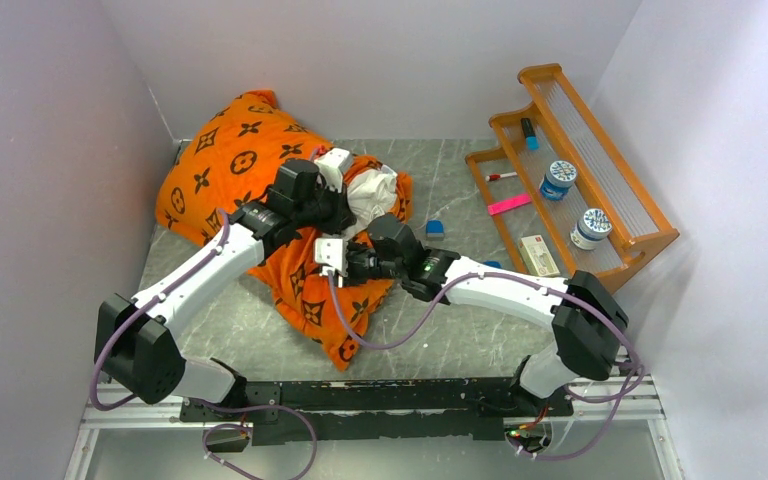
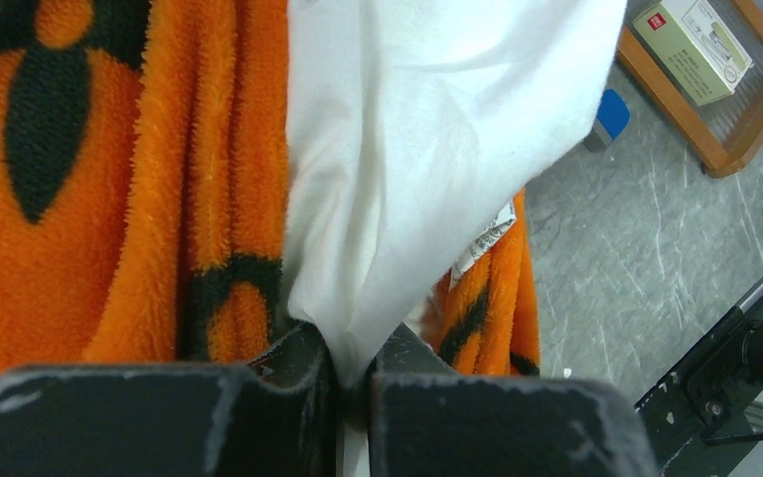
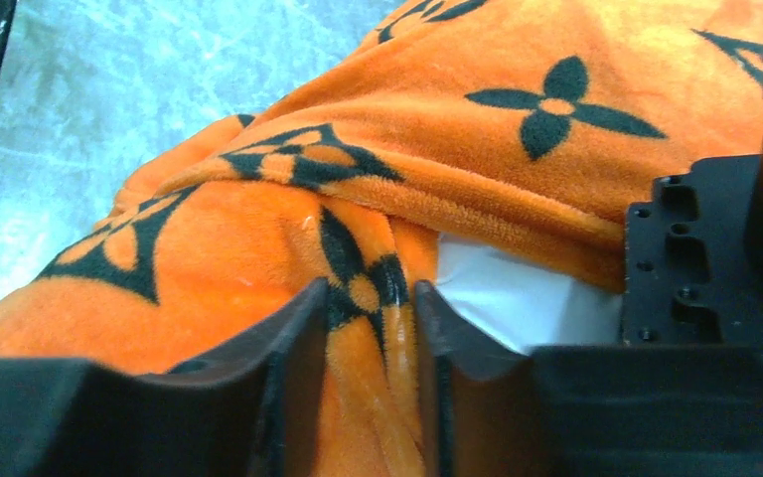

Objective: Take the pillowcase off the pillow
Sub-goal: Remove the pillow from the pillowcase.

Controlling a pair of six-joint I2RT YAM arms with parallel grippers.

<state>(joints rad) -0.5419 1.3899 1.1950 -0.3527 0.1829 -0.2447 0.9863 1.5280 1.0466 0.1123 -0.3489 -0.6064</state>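
Observation:
The orange pillowcase with dark brown motifs lies at the back left of the table and still covers most of the pillow. A white corner of the pillow pokes out at its open right end. My left gripper is shut on that white corner; the left wrist view shows the pillow fabric pinched between the jaws of the left gripper, with the pillowcase beside it. My right gripper is closing on a fold of the pillowcase, with a bit of pillow showing to its right.
An orange wooden rack stands at the back right with two round tins, a small box and markers. A small blue block lies on the grey table. White walls close in on three sides.

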